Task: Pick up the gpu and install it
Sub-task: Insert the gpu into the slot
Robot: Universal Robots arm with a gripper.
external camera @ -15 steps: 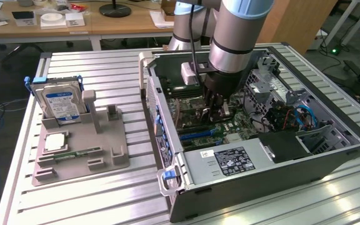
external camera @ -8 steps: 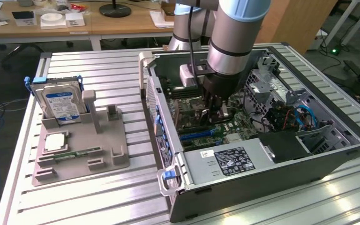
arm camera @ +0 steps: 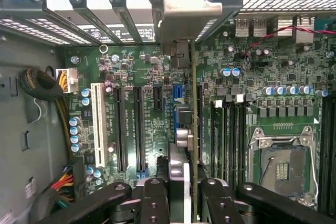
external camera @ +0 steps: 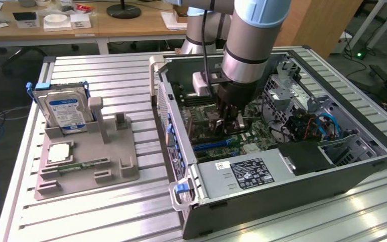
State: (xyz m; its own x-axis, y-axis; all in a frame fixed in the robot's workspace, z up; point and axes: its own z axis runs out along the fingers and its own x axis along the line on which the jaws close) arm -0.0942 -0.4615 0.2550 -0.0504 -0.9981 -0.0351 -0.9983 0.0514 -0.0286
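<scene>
wrist view: gripper [arm camera: 181, 195] clamped on the gpu [arm camera: 192, 129], held edge-on above the motherboard [arm camera: 131, 77]; install step, needing exact alignment with a slot.

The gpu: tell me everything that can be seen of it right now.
In the wrist view the gpu is seen edge-on: a thin greenish board with a silvery metal bracket at its far end. It stands on edge over the motherboard, parallel to the black expansion slots. The tool clamps both faces. Whether it is seated cannot be told.
</scene>
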